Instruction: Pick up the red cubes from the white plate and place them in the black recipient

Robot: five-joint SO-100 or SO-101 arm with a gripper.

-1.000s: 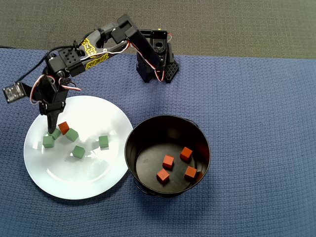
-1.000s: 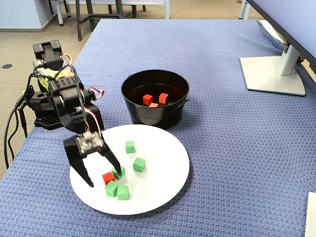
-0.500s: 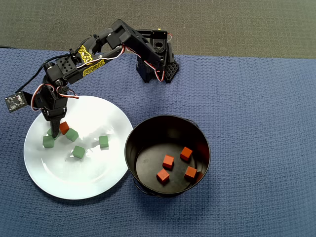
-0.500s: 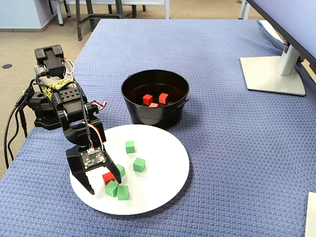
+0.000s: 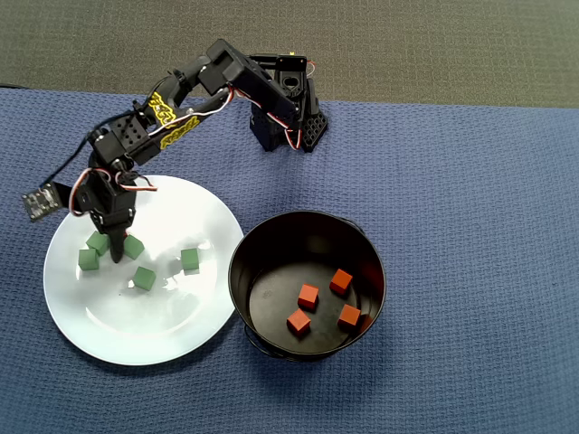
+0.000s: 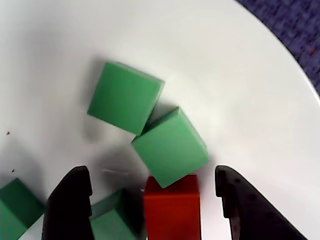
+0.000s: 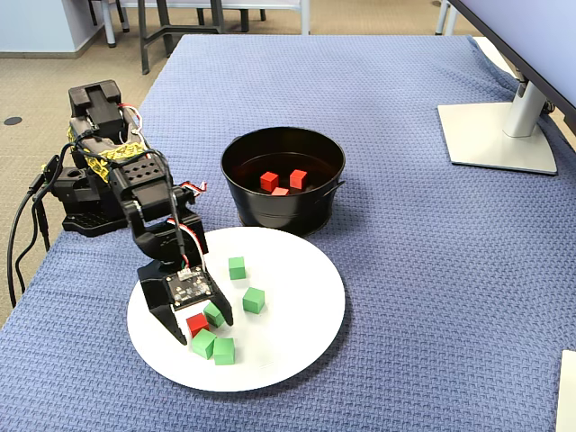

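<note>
Your gripper [image 7: 197,326] straddles the last red cube [image 7: 197,323] on the white plate [image 7: 297,333].
Its jaws stand apart with the cube between them — not clamped — and a green cube [image 6: 170,146] touches its far edge in the wrist view. Four red cubes [image 5: 308,297] lie in the black recipient [image 5: 271,237].
</note>
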